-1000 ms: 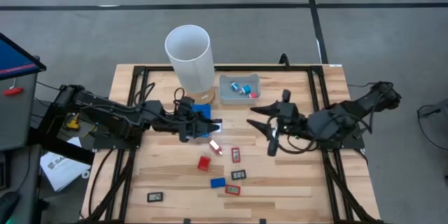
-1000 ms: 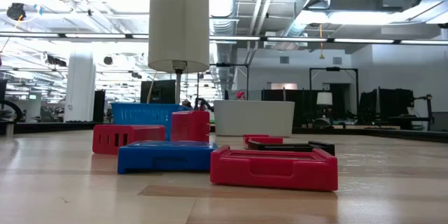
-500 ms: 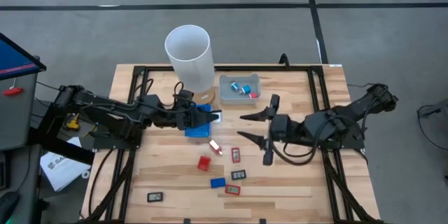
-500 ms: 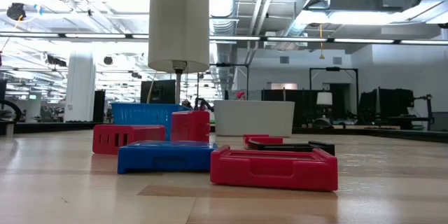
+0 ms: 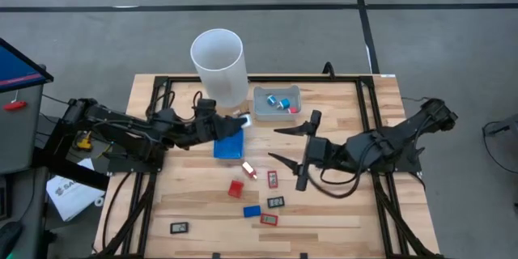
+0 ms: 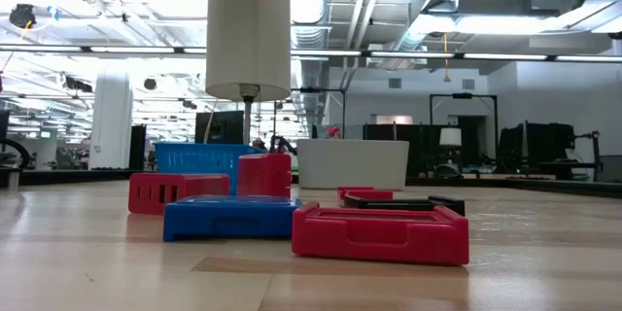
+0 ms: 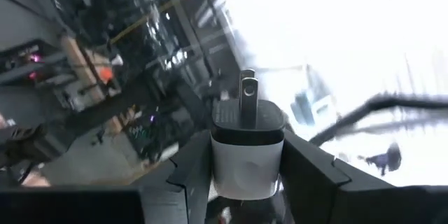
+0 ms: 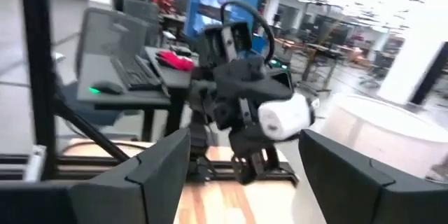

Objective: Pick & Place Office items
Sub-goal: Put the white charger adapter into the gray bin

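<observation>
Left wrist view: left gripper (image 7: 246, 175) clamps white charger (image 7: 246, 155). Right gripper (image 5: 288, 151) part open.

A tall cylinder (image 5: 218, 66) stands at the tabletop's (image 5: 348, 210) back edge, a small tray (image 5: 276, 102) just right of it. Office items (image 5: 257, 194) lie scattered from mid-table toward the front edge.

The blue tray (image 5: 229, 146) is partly covered by the left gripper (image 5: 237, 121) in the high view. The small pieces (image 5: 280, 102) in the grey bin (image 5: 276, 91) are too tiny to identify. The white cylinder (image 6: 248, 27) is cut off by the low view's top edge.
</observation>
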Robot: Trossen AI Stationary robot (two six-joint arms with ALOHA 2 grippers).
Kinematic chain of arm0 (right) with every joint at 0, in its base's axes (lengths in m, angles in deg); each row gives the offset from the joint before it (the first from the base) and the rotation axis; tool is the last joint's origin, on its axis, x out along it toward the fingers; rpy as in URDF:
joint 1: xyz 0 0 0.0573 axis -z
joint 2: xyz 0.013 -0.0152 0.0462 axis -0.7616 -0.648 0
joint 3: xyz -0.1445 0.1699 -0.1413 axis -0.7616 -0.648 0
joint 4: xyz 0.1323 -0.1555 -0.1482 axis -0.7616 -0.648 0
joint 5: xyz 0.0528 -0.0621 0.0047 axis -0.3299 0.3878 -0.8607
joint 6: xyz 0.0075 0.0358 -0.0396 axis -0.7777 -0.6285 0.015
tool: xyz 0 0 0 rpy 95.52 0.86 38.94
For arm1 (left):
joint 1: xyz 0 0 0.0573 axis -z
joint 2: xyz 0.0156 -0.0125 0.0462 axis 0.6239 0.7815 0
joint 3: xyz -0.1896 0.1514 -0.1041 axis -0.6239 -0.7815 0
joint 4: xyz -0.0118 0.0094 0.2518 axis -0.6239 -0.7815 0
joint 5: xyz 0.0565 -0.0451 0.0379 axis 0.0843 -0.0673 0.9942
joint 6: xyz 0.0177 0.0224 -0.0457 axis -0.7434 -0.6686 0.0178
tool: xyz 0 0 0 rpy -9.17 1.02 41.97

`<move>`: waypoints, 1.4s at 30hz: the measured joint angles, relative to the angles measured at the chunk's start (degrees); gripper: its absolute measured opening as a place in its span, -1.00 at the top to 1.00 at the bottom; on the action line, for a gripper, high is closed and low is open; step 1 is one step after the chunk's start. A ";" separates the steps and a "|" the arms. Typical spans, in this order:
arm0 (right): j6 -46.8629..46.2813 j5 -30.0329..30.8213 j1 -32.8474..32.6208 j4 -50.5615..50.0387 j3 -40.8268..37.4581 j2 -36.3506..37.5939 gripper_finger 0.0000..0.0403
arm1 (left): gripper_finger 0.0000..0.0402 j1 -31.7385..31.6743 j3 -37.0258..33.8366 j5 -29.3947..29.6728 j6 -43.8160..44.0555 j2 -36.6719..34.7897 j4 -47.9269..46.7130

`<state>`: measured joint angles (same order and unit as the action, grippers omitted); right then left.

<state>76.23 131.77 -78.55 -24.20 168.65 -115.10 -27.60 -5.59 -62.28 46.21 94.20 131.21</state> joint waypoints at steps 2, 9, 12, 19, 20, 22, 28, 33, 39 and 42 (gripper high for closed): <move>1.09 2.41 0.53 0.17 0.01 -1.04 -0.30 | 0.30 0.32 0.00 4.42 1.90 0.01 -0.13; 1.35 14.48 1.56 1.61 0.01 -3.36 -0.29 | 0.30 4.43 0.00 24.42 3.51 0.23 0.11; 1.69 15.21 2.38 1.84 -0.03 -3.78 -0.29 | 0.30 6.37 0.00 30.94 3.52 1.46 2.15; 2.36 13.18 3.31 6.38 -0.01 -4.83 -0.29 | 0.30 7.72 0.00 35.44 3.54 7.64 13.99; 2.37 12.70 3.47 6.51 -0.01 -4.77 -0.29 | 0.30 7.72 0.00 35.48 3.55 8.52 15.68; 2.41 12.12 3.55 7.22 0.01 -5.21 -0.29 | 0.30 7.72 0.62 35.64 3.88 10.46 18.28; 3.57 10.39 3.84 8.13 0.02 -6.70 -0.30 | 0.30 7.87 4.08 34.62 3.96 13.78 20.29; 3.92 10.45 3.86 8.45 -0.03 -7.60 -0.32 | 0.30 8.01 4.85 33.90 3.97 14.47 20.14; 3.88 10.54 5.26 8.45 0.01 -8.57 -0.33 | 0.30 9.03 5.76 33.93 3.96 14.67 18.67; 3.78 10.43 6.01 8.55 -0.01 -8.49 -0.33 | 0.30 9.07 6.13 33.86 3.66 15.08 18.41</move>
<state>80.01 142.20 -72.54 -15.65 168.64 -123.58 -18.53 0.54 -28.43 49.87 109.28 149.62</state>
